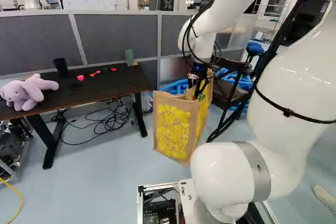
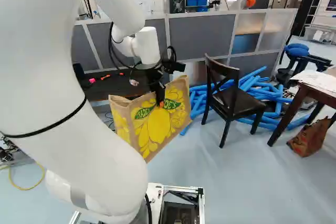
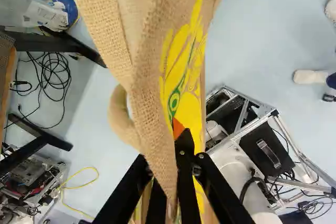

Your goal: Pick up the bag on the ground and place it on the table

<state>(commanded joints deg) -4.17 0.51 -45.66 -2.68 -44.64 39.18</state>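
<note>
The claw (image 2: 160, 101) grasps the bag (image 2: 176, 116), right of the dark counter (image 1: 118, 81); plush toy (image 1: 27, 93) far left, chair (image 2: 236, 100) right, blue tubes (image 2: 262, 94) behind.

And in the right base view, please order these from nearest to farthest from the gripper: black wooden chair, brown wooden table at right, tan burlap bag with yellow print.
1. Tan burlap bag: held in the gripper.
2. Black wooden chair: right of the bag.
3. Brown wooden table: farther right, beyond the chair.

Yellow flower print on the tan bag (image 2: 157, 127), green lettering band.
</note>
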